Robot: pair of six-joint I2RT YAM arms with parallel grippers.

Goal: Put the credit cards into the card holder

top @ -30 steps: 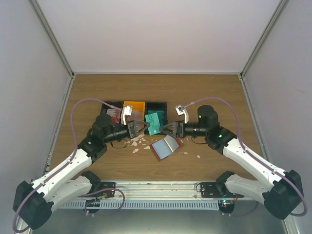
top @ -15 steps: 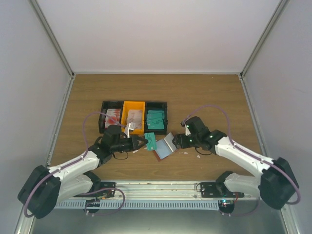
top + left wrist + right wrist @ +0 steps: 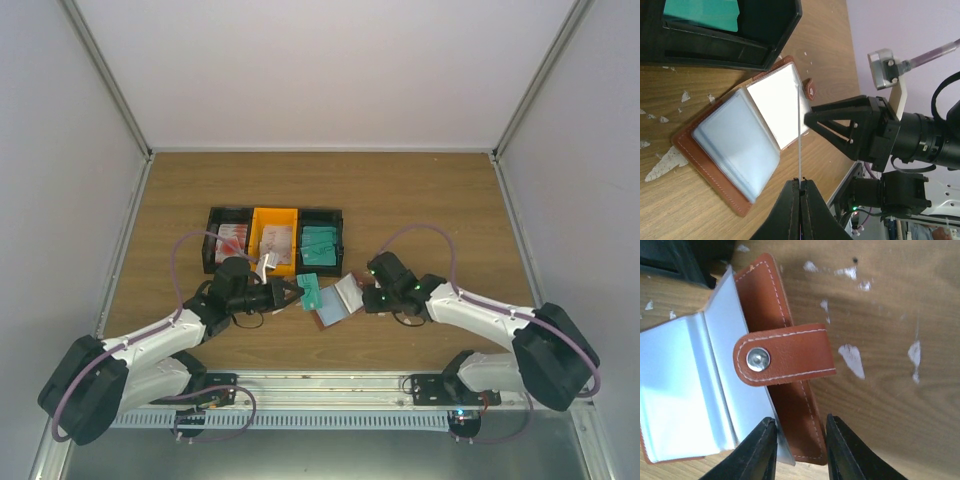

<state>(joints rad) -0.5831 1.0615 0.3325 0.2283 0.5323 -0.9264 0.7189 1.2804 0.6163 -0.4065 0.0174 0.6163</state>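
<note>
The card holder (image 3: 334, 306) lies open on the wood, reddish-brown leather with clear sleeves (image 3: 735, 142) and a snap strap (image 3: 785, 357). My left gripper (image 3: 297, 290) is shut on a teal credit card (image 3: 309, 291), held just left of the holder. In the left wrist view that card (image 3: 799, 132) shows edge-on as a thin line rising from the gripper (image 3: 800, 181). My right gripper (image 3: 363, 298) is at the holder's right side. Its jaws (image 3: 800, 419) stand narrowly open astride the leather edge (image 3: 797, 425), the left finger touching a sleeve.
Three bins stand in a row behind the holder: a black one (image 3: 228, 240) with red-marked cards, an orange one (image 3: 274, 238) with pale cards, a black one (image 3: 321, 240) with teal cards (image 3: 702, 12). Small white scraps (image 3: 852, 360) dot the wood around the holder.
Both arms came down and nearer. The left lowered the teal card at the holder's left side. The right gripper reached the holder's right edge and its jaws narrowed.
</note>
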